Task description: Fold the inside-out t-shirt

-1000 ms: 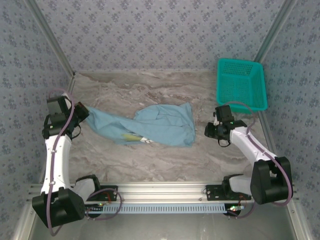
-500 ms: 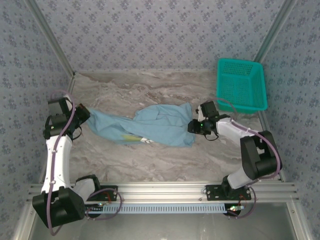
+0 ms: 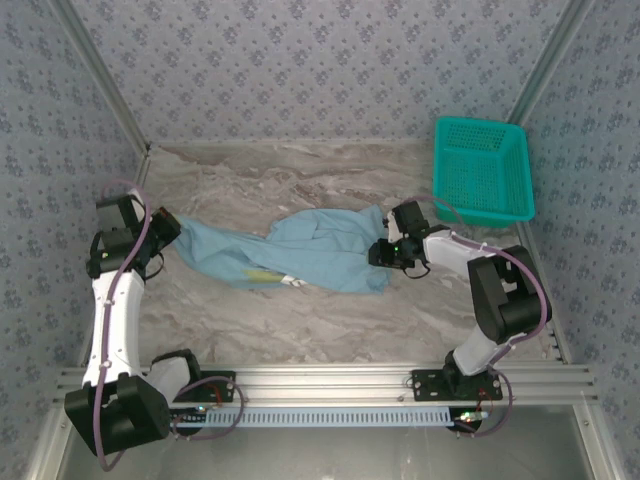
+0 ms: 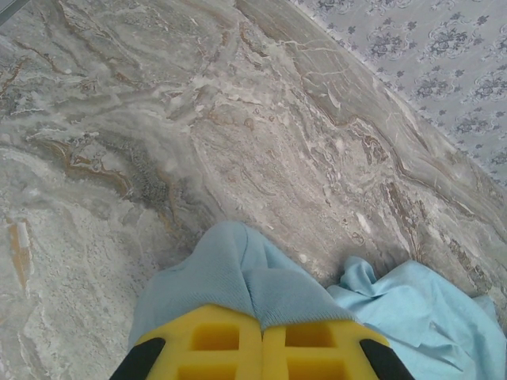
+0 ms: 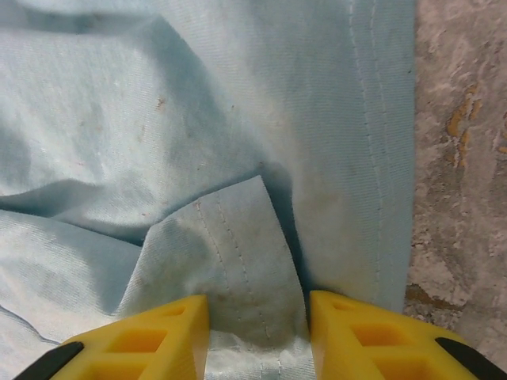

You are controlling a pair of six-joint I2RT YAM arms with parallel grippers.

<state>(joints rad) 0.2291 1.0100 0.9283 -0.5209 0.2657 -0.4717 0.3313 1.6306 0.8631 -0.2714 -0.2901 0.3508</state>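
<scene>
— Inside-out t-shirt (image 3: 300,255): where does it lie, and along which line?
— Crumpled on the table (image 3: 300,175), about the middle; its long axis runs left to right, from the left gripper (image 3: 165,235) to the right gripper (image 3: 385,252).
— And the fingers?
— Left ones are together, clamped on the shirt's left end; right ones stand apart, straddling a raised fold of hem at the right edge; I judge that the right arm need only pinch.
</scene>
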